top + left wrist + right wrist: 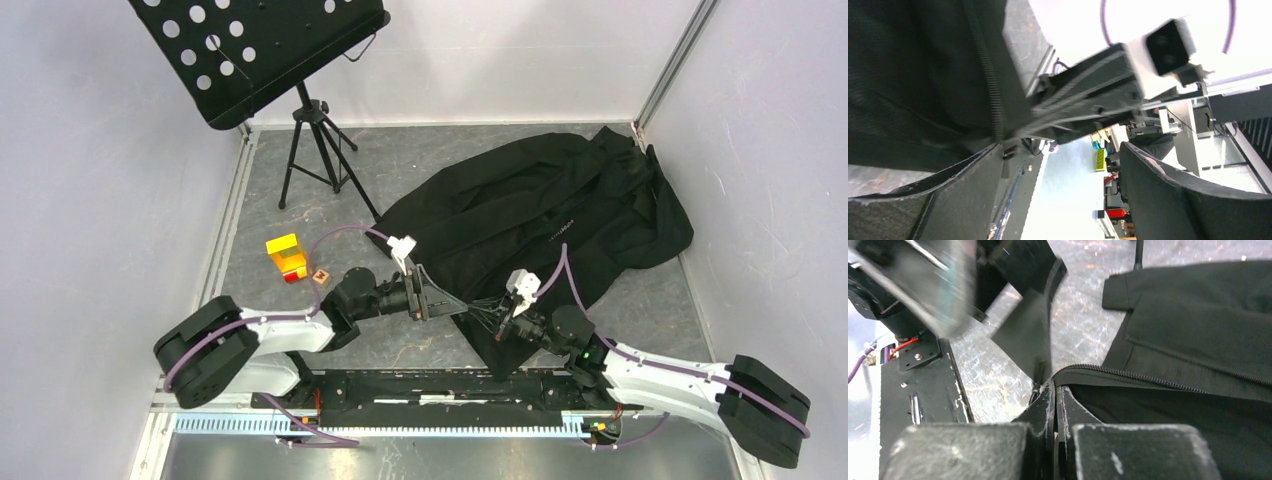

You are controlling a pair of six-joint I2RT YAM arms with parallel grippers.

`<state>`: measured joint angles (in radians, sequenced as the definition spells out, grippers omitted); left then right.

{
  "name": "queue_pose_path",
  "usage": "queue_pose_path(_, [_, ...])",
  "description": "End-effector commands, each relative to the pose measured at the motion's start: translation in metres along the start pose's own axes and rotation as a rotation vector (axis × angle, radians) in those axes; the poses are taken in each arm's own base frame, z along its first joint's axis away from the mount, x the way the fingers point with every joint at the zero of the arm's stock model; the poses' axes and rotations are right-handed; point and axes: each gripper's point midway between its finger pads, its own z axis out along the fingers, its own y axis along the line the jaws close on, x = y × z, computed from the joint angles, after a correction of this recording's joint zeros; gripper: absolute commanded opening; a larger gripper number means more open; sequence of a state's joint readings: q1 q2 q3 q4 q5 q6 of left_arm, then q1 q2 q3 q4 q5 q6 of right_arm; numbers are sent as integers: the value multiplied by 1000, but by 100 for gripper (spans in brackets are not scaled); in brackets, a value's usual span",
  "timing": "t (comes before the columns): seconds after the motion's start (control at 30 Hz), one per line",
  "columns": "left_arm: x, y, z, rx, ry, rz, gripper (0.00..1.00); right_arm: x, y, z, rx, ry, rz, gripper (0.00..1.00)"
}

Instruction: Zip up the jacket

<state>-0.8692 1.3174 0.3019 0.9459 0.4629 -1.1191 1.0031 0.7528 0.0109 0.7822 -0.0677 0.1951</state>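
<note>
The black jacket (pixel 540 215) lies spread on the grey table at centre right, its lower corner pointing at the arms. My right gripper (pixel 497 322) is shut on the zipper end. In the right wrist view its fingers (pixel 1054 387) are pressed together at the end of the front zipper (pixel 1128 377), with the jacket (pixel 1198 315) beyond. My left gripper (pixel 455 303) is open just left of the zipper end. In the left wrist view its jaws (pixel 1062 147) stand wide apart with nothing between them. Jacket fabric (pixel 908 75) and a row of zipper teeth (pixel 990 90) lie at the upper left.
A black perforated music stand (pixel 250 50) on a tripod (pixel 320 150) stands at the back left. Yellow and red blocks (pixel 286 258) and a small wooden cube (pixel 321 276) lie left of the left gripper. White walls close in both sides.
</note>
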Motion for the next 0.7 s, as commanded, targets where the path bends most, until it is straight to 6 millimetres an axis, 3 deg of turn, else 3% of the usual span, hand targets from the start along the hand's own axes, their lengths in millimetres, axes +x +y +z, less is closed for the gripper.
queue_pose_path(0.0, [-10, -60, -7, 164, -88, 116, 89, 22, -8, -4, 58, 61, 89, 0])
queue_pose_path(0.17, [22, -80, -6, 126, 10, 214, 87, 35, -26, -9, 189, 102, 218, 0])
queue_pose_path(0.27, [35, -91, -15, 200, 45, 160, 80, 19, -17, -7, 136, 42, 265, 0])
queue_pose_path(0.33, [35, -79, -19, 141, 31, 150, 82, 11, -15, -7, 118, 13, 254, 0])
queue_pose_path(0.4, [28, -49, -21, -35, 3, 155, 90, 8, -9, -8, 79, 1, 230, 0])
queue_pose_path(0.47, [18, -21, -24, -211, -24, 157, 90, 6, -10, -9, 78, -6, 224, 0])
queue_pose_path(0.67, [2, -25, -11, -130, -64, 108, 82, -2, -6, -9, 57, -39, 290, 0])
